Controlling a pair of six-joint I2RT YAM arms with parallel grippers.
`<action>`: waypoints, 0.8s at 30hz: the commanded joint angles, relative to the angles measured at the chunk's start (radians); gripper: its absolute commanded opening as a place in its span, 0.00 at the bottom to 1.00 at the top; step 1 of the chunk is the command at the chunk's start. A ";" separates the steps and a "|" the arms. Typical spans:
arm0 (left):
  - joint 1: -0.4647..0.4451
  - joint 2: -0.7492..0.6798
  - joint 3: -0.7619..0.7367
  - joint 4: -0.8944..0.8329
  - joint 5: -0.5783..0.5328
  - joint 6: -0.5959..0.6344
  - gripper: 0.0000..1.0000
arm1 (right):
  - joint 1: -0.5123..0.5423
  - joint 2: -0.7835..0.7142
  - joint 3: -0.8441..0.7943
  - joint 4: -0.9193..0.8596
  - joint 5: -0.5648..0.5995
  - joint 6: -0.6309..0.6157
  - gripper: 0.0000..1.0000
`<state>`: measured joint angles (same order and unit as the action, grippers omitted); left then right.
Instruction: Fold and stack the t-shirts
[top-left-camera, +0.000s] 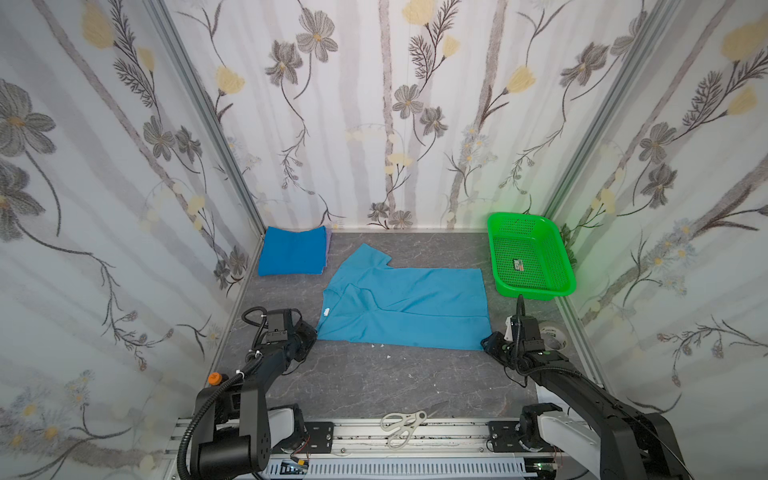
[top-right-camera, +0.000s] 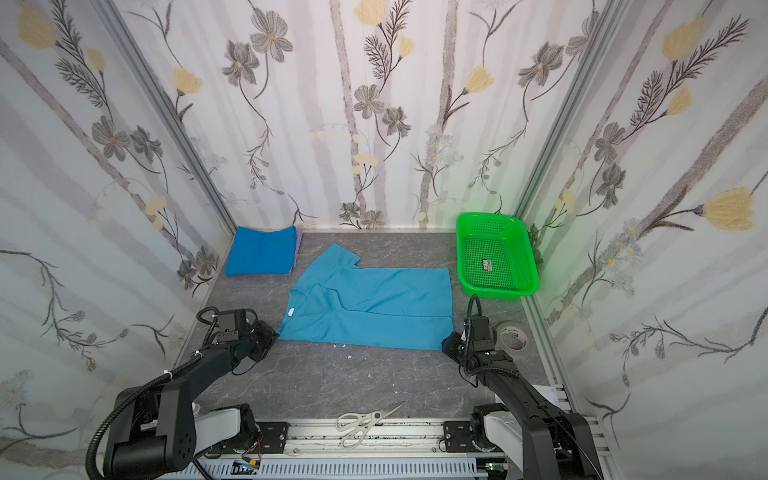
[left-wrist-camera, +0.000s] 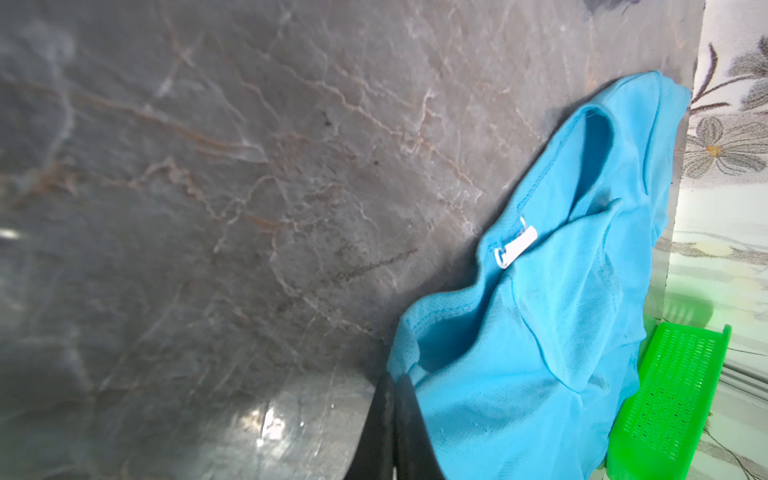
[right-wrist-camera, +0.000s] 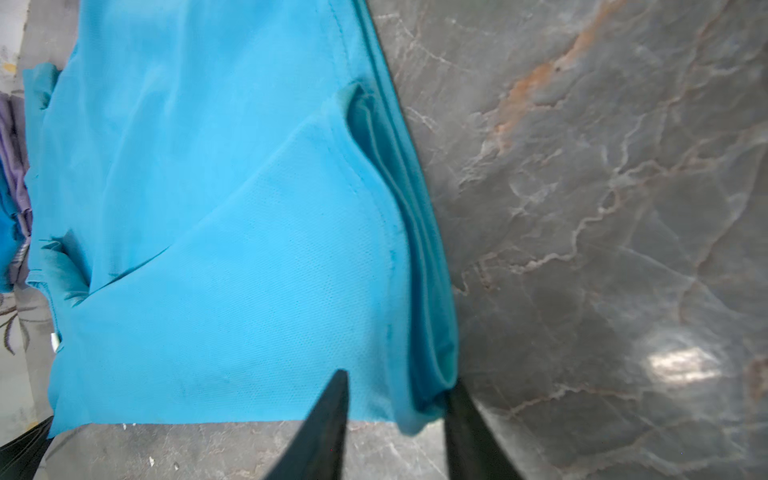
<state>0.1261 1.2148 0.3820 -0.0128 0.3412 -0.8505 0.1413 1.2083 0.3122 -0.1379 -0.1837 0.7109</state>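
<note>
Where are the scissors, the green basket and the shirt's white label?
scissors (top-right-camera: 376, 415): in a top view, the pivot.
green basket (top-left-camera: 534, 292): in a top view, near wall.
white label (left-wrist-camera: 516, 248): left wrist view, its middle.

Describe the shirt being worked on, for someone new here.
On the grey marbled table, between the folded stack at back left and the green basket, lies a sky-blue t-shirt. Lighter than the stack, it is spread out with a white neck label.

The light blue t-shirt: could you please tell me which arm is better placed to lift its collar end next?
Left, probably: the left pincer is shut on the collar-side corner of the t-shirt; the right pincer sits at the hem corner.
</note>
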 joint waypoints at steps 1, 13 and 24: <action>0.003 -0.001 0.017 -0.003 -0.017 0.029 0.00 | -0.013 0.020 -0.010 0.052 0.016 -0.013 0.03; 0.004 -0.091 0.076 -0.131 -0.064 0.113 0.00 | -0.017 -0.097 0.008 -0.009 0.102 -0.044 0.00; 0.004 -0.015 0.051 -0.160 -0.061 0.081 0.04 | -0.005 -0.098 -0.010 -0.021 0.101 -0.018 0.41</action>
<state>0.1280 1.1912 0.4244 -0.1623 0.2947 -0.7589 0.1326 1.1297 0.2955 -0.1673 -0.1169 0.6868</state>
